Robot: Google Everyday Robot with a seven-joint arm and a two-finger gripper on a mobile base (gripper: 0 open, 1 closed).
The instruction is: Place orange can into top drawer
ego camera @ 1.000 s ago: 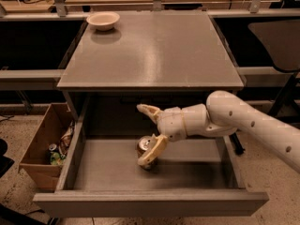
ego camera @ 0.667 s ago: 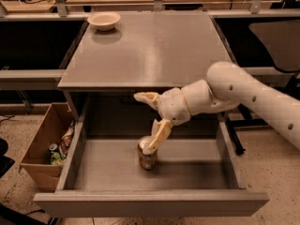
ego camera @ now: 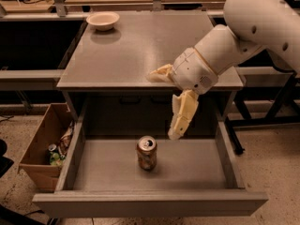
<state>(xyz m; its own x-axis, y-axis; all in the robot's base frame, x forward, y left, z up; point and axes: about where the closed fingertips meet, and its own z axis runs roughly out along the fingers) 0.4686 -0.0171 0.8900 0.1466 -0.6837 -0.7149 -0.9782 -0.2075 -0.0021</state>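
Orange can (ego camera: 146, 153) stands upright in the top drawer (ego camera: 199, 167). Your gripper (ego camera: 162, 105) hangs at its one o'clock, spread wide and empty. Placement looks done; next, lift clear.

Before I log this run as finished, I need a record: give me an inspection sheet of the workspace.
Surface: grey table top carries a pale bowl at its far left corner.
Job's things: orange can stands upright on the floor of the open top drawer, nothing touching it.
Clutter: cardboard box on the ground left of the drawer, holding litter.
Grippers: gripper hangs above the drawer, right of the can and clear of it, jaws open.
Cables: dark ones on the floor at far left, a cord on the table behind at right.
Surroundings: speckled floor; other tables behind.
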